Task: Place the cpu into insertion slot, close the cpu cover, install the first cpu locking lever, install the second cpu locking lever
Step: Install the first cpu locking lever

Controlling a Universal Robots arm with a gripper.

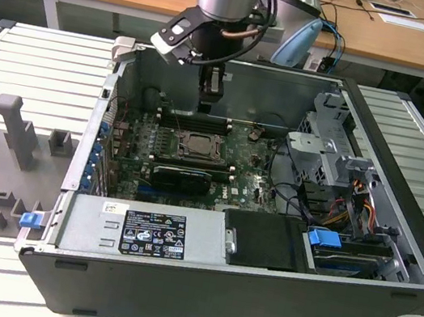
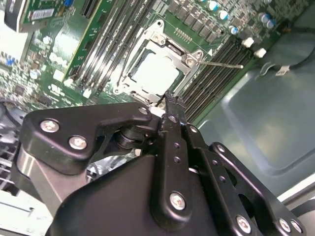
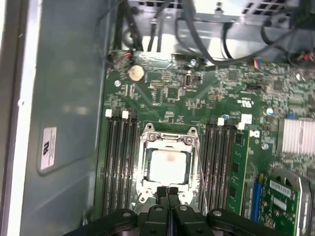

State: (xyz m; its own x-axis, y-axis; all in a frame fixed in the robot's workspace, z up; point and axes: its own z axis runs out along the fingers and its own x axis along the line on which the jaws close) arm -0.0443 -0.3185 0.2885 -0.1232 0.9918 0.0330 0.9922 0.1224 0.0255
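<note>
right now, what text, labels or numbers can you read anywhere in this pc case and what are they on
Nothing reads clearly enough to quote.
Black label on the power supply: print too small to read.
White sticker on the case wall: blurred.
White marks on the green board: too small to read.
Card label beside the memory slots: blurred.

Power-supply label [image 1: 153, 233]: print illegible.
</note>
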